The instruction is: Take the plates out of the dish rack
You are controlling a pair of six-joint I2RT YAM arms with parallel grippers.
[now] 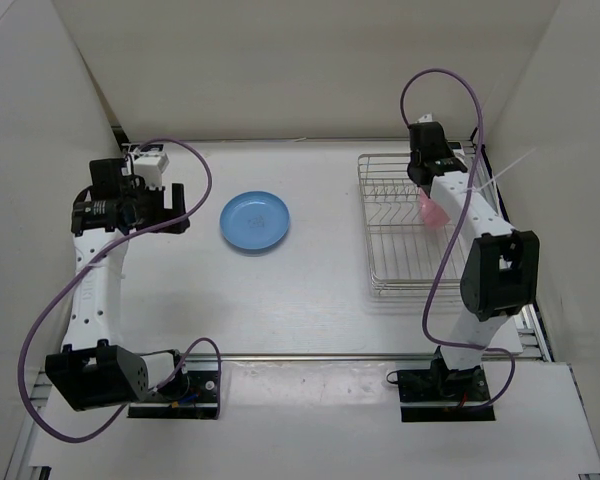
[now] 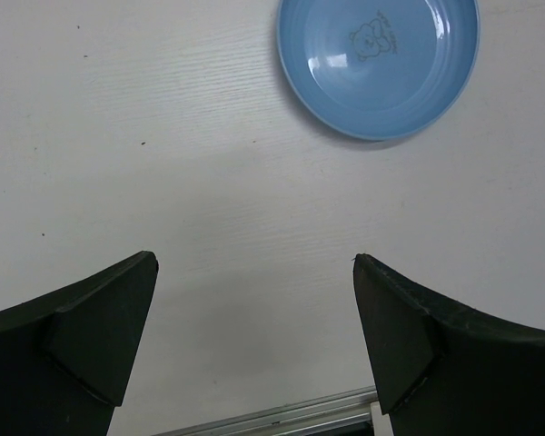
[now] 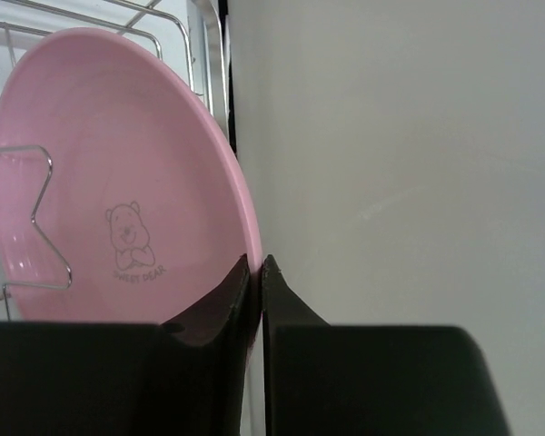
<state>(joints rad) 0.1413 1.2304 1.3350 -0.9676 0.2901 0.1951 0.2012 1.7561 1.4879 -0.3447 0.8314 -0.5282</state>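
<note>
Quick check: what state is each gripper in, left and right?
Left gripper: open, holding nothing.
Right gripper: closed on the rim of the pink plate.

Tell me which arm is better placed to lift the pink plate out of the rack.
The right arm: its jaws pinch the rim of the pink plate in the dish rack; the left arm, jaws open, sits away by the blue plate.

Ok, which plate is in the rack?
The pink plate: it stands on edge in the rack, rim pinched by the right gripper. The blue plate lies flat on the table.
</note>
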